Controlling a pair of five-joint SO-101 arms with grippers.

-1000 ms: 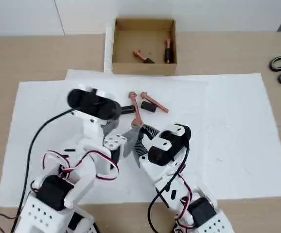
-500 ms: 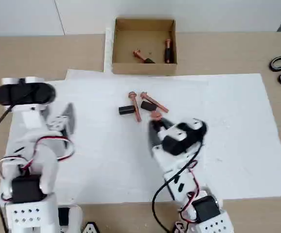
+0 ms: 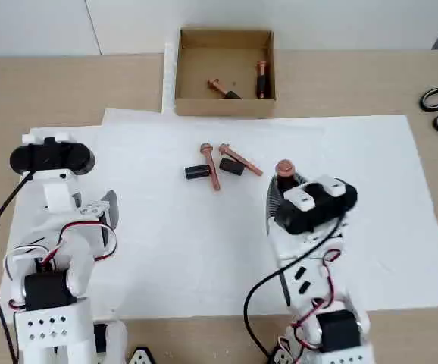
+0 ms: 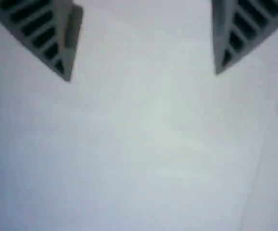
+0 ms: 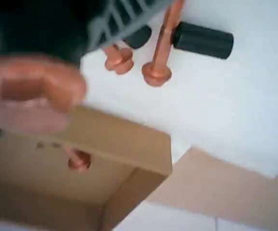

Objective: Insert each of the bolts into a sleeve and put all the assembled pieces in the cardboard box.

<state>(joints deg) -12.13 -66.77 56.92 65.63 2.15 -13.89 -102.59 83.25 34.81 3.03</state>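
No legible text or labels

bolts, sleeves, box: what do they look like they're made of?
Bolts: copper-coloured with a slight sheen, probably metal or plated. Sleeves: matte black cylinders, plastic or rubber, cannot tell which. Box: plain brown cardboard, matte.

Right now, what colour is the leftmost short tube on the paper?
Black; the tube shows best in the high view.

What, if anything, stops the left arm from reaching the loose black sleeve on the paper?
Probably nothing, so yes. The left tool is open over bare white paper, and the stretch between it and the black sleeve lies free. The right tool, holding a bolt, is on the far side.
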